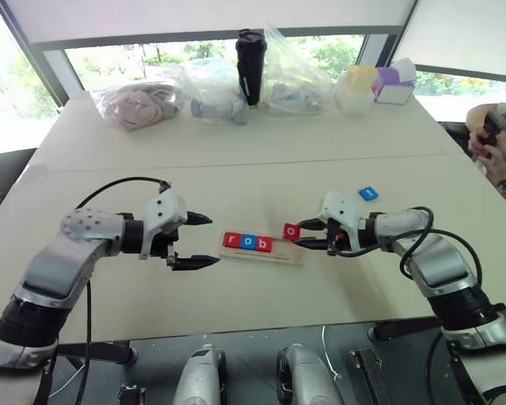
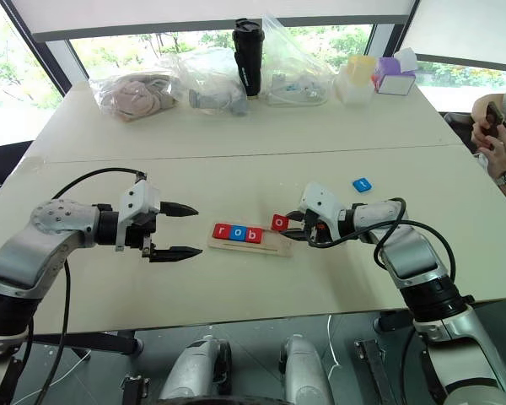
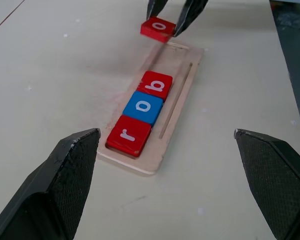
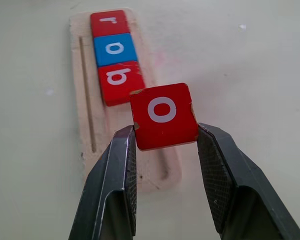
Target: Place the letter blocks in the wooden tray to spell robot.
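Wooden tray [image 1: 274,252] sits at frame centre on the counter [image 1: 236,169], long axis running left-right across the head view, slightly tilted down toward the right. Three letter blocks are seated in its left part, touching edge to edge: red "r" [image 1: 231,240], blue "o" [image 1: 247,242], red "b" [image 1: 263,244]. Letters read upright from the robot's side. The right part of the tray is bare wood, with a thin groove running along the long axis beside the row of blocks.

Right claw [image 1: 308,235] is just right of centre, pinching a red "o" block [image 1: 292,230] by two opposite edges. In the right wrist view the block [image 4: 164,116] is held roughly flat, letter face up, over the tray's free end, just past the "b". It looks clear of the tray floor, not seated.

Left claw [image 1: 194,240] is centre-left, spread wide, holding nothing, fingertips pointing at the tray's left end and near it but apart.

The last blue block [image 1: 368,193] lies flat on the counter, right of centre and above the right claw, well apart from the tray. Its letter is too small to read.
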Available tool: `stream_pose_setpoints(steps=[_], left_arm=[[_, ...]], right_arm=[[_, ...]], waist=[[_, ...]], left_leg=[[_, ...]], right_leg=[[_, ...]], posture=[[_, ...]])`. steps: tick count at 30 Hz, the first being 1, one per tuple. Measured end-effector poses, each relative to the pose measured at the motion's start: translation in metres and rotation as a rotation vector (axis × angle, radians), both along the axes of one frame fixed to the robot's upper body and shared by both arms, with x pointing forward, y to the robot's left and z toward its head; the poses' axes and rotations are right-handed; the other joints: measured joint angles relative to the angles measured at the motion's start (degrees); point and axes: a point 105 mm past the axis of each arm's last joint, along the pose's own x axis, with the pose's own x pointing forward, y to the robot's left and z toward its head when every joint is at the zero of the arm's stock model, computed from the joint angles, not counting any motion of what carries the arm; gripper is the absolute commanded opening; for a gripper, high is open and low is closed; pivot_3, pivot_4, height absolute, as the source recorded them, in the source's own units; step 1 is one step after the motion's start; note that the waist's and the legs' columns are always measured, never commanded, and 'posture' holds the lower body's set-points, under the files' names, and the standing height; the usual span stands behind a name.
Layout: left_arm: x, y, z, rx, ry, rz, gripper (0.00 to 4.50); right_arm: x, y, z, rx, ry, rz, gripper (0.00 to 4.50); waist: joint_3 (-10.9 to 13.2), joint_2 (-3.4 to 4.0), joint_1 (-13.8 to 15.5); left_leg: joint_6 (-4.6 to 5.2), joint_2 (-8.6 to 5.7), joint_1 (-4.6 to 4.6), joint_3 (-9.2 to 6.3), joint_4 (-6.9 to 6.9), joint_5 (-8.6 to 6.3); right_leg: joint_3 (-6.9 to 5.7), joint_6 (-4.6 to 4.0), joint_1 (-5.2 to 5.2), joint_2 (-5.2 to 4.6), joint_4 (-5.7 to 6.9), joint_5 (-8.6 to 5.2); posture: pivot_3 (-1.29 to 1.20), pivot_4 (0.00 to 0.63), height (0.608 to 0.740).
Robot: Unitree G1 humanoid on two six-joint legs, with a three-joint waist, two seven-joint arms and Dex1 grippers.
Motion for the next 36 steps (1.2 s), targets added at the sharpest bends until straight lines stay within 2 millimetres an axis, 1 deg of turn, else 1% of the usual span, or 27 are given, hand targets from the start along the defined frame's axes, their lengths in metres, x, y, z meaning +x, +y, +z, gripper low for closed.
stream_pose_setpoints(steps=[3,6,12,19,22,26,36], left_arm=[[0.000,0.000,-0.001,-0.001,0.003,0.001,4.50],[-0.002,0.000,-0.007,-0.005,0.019,0.013,4.50],[-0.005,0.000,-0.013,-0.006,0.025,0.032,4.50],[-0.007,-0.001,-0.013,-0.006,0.017,0.040,4.50],[-0.007,0.000,-0.016,-0.006,0.023,0.051,4.50],[-0.007,0.001,-0.017,-0.006,0.026,0.057,4.50],[-0.006,0.001,-0.017,-0.010,0.022,0.064,4.50]], right_arm=[[0.000,0.004,0.001,-0.011,-0.004,0.020,1.17],[-0.001,0.009,0.002,-0.024,0.008,0.051,1.17],[-0.007,0.016,-0.007,-0.056,0.054,0.096,1.17],[-0.004,0.019,-0.014,-0.082,0.073,0.089,1.17],[-0.005,0.023,-0.016,-0.083,0.075,0.097,1.17],[-0.003,0.020,-0.020,-0.094,0.084,0.079,1.17],[0.002,0.018,-0.020,-0.109,0.072,0.061,1.17]], waist=[[0.0,0.00,-0.1],[0.0,0.00,-0.1],[0.0,0.00,-0.1],[0.0,0.00,-0.1],[0.0,0.00,-0.1],[0.0,0.00,0.0],[0.0,0.00,-0.1]], left_leg=[[0.00,0.01,0.01,0.00,0.00,0.00],[0.00,0.02,0.01,-0.01,-0.01,0.00],[0.00,0.02,0.01,-0.01,-0.01,0.00],[0.00,0.02,0.01,-0.01,-0.01,0.00],[0.00,0.02,0.01,-0.01,-0.01,0.00],[0.00,0.02,0.01,-0.01,-0.01,0.00],[0.00,0.02,0.01,-0.01,-0.01,0.00]], right_leg=[[0.00,0.00,0.00,0.02,0.01,0.00],[-0.01,0.00,-0.01,0.03,0.02,0.00],[0.00,0.00,0.00,0.03,0.02,0.00],[-0.01,0.00,-0.02,0.03,0.02,0.00],[0.00,0.00,-0.02,0.03,0.02,0.00],[0.00,0.00,-0.01,0.02,0.01,0.00],[0.00,0.00,-0.01,0.03,0.02,0.00]], posture=[[0.00,0.150,0.740],[0.00,0.150,0.740],[0.00,0.150,0.740],[0.00,0.150,0.740],[0.00,0.150,0.740],[0.00,0.150,0.740],[0.00,0.150,0.740]])
